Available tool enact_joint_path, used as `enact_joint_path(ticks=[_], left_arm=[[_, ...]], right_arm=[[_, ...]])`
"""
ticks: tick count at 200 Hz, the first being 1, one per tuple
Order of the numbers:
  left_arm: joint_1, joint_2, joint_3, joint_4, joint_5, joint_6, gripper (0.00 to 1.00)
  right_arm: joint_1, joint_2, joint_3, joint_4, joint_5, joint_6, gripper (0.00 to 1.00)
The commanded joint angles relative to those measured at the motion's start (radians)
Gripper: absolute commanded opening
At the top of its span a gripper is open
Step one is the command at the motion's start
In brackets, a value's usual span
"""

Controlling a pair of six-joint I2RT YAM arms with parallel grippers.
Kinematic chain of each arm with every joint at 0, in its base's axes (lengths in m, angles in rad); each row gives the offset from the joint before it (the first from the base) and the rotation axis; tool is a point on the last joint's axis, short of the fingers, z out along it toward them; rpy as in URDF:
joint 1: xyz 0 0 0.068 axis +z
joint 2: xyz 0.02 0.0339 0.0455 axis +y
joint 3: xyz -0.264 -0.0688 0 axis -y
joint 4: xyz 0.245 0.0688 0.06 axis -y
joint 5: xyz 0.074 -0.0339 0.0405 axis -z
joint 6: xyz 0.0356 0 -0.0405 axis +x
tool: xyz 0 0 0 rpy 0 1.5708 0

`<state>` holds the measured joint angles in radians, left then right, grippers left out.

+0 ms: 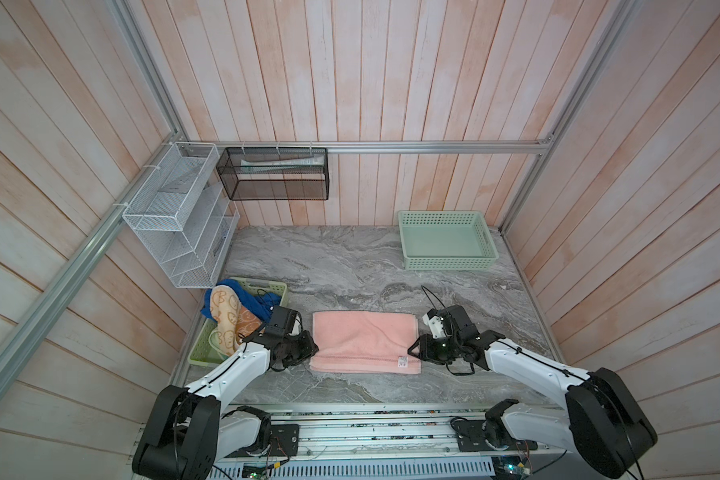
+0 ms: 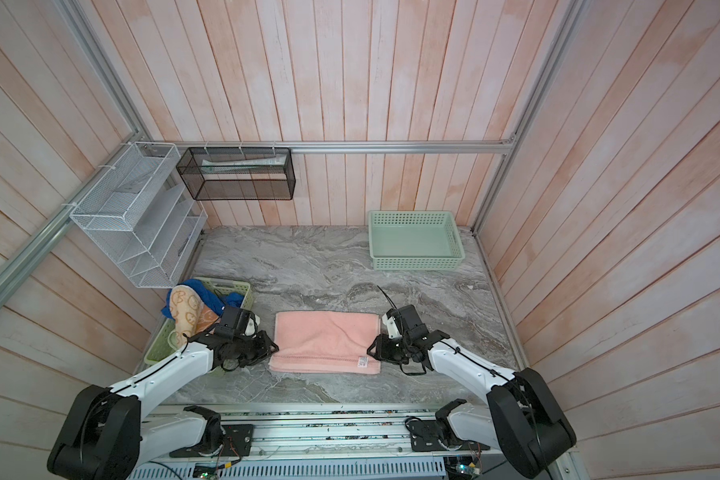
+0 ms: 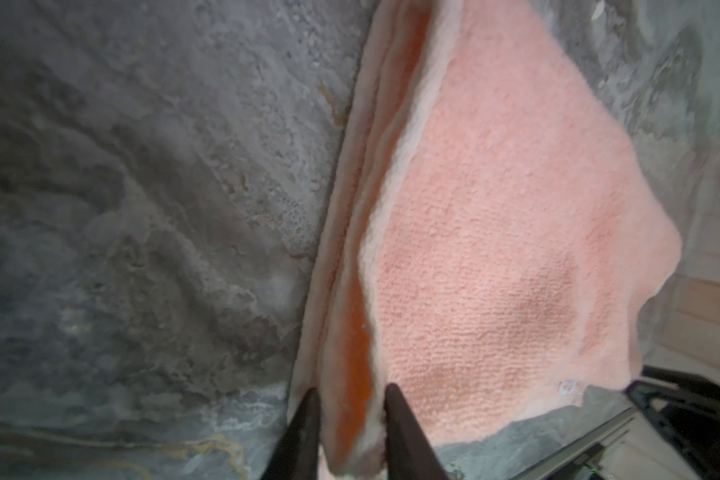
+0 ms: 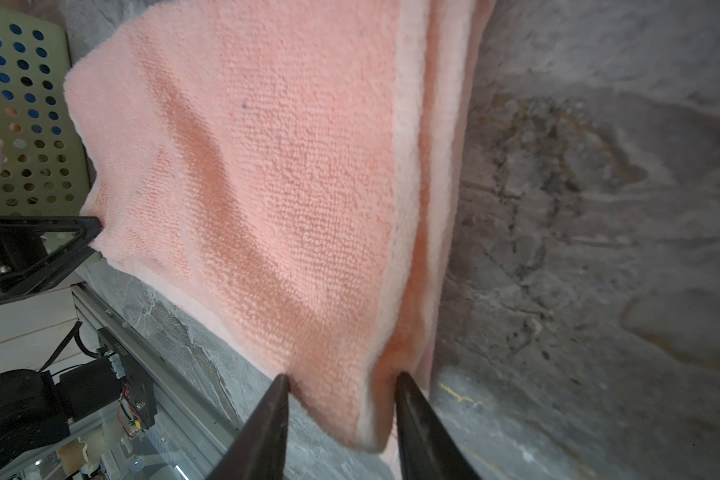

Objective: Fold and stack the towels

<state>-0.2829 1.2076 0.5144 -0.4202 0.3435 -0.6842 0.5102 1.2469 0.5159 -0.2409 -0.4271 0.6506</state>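
In both top views the pink towel (image 1: 364,343) (image 2: 327,343) lies folded on the bench (image 1: 350,266), its long axis running side to side between the arms. The left gripper (image 1: 314,350) is at its left short edge and the right gripper (image 1: 410,352) at its right, each equally near. The left wrist view shows the left gripper (image 3: 352,392) straddling the towel's layered edge. In the right wrist view the right gripper (image 4: 341,378) straddles a corner; whether it pinches, I cannot tell.
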Motion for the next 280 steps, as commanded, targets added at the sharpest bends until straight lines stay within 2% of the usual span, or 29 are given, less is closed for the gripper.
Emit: enact_joint_path(ticks=[1, 28, 40, 67, 75, 91, 151, 185, 223, 244, 280], left_arm=[[-0.003, 0.011, 0.041, 0.013, 0.004, 0.011, 0.16], [-0.003, 0.001, 0.072, -0.027, -0.01, 0.034, 0.0], [-0.004, -0.009, 0.081, -0.041, -0.012, 0.042, 0.0], [-0.003, -0.019, 0.105, -0.071, -0.01, 0.053, 0.03], [-0.004, -0.019, 0.108, -0.074, -0.002, 0.055, 0.0], [-0.003, -0.031, 0.123, -0.086, 0.006, 0.057, 0.0], [-0.004, -0.112, 0.227, -0.258, -0.055, 0.044, 0.0], [-0.003, -0.146, 0.157, -0.336, -0.05, -0.058, 0.0], [-0.003, -0.077, 0.038, -0.286, -0.015, -0.105, 0.0], [-0.003, -0.031, 0.01, -0.238, -0.008, -0.11, 0.0], [-0.004, -0.017, 0.013, -0.239, -0.019, -0.1, 0.0]], right_arm=[[0.006, 0.031, 0.052, -0.025, -0.013, -0.024, 0.36], [0.007, 0.033, 0.094, -0.038, -0.001, -0.047, 0.09], [0.007, 0.028, 0.112, -0.048, 0.004, -0.059, 0.0], [0.007, 0.023, 0.145, -0.085, 0.008, -0.08, 0.0], [0.007, 0.02, 0.148, -0.09, 0.006, -0.083, 0.0], [0.006, 0.011, 0.158, -0.103, 0.003, -0.083, 0.0], [0.006, -0.112, 0.238, -0.249, 0.01, -0.073, 0.0], [0.007, -0.217, 0.104, -0.277, -0.021, -0.012, 0.0], [0.005, -0.197, -0.124, -0.091, -0.136, 0.043, 0.0], [0.004, -0.147, -0.142, -0.046, -0.135, 0.036, 0.0], [0.003, -0.094, -0.086, -0.1, -0.09, -0.025, 0.0]])
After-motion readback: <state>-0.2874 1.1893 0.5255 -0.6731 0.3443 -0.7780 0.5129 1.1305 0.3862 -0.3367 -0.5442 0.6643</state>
